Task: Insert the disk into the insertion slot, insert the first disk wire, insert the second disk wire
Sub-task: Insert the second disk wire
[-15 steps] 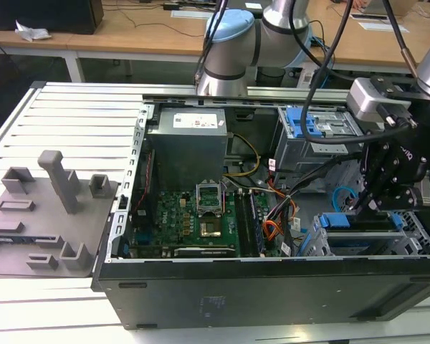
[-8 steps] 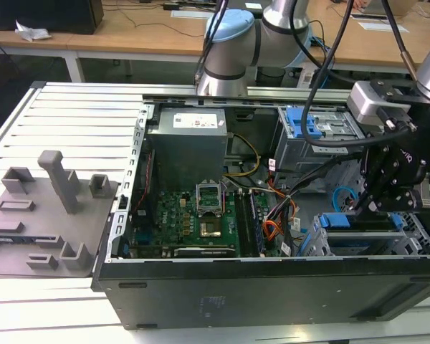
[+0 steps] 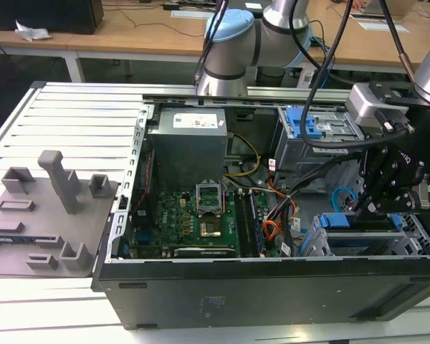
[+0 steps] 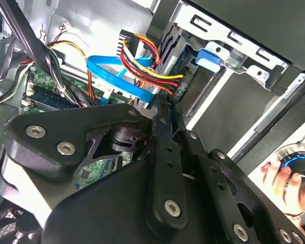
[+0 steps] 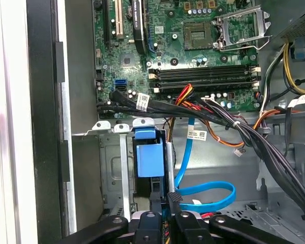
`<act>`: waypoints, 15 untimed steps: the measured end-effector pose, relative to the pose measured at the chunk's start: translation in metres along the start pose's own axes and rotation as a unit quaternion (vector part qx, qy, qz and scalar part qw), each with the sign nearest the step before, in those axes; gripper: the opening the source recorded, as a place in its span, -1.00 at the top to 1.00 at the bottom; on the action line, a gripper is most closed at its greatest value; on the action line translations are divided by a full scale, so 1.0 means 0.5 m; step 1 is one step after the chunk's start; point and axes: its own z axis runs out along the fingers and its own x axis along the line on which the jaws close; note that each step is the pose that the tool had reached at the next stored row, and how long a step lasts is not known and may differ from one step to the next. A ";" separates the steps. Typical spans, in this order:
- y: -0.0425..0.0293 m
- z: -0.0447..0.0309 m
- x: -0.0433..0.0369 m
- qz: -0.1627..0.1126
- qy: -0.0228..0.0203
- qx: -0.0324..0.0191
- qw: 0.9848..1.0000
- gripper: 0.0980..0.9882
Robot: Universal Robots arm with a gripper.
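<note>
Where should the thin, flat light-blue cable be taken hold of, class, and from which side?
Probably at the small dark plug ending the thin, flat light-blue cable, not on its loop: the ribbon looks limp and would fold, while the plug is rigid. Come in through the open side of the black computer case, gripping behind the mating end so it stays free.

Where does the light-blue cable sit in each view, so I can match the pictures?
Exterior view: the light-blue cable loops next to the blue drive frame, at the exterior view's right.
Second wrist view: it runs beside the red and yellow wires.
First wrist view: it loops beside the frame.
Shared landmark: the blue drive frame.
</note>
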 end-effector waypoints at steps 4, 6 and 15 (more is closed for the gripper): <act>0.000 0.002 0.000 0.000 -0.001 0.000 1.000 0.82; 0.000 0.001 0.000 0.000 0.000 0.000 1.000 0.69; 0.002 -0.047 0.001 0.000 0.000 0.000 1.000 0.87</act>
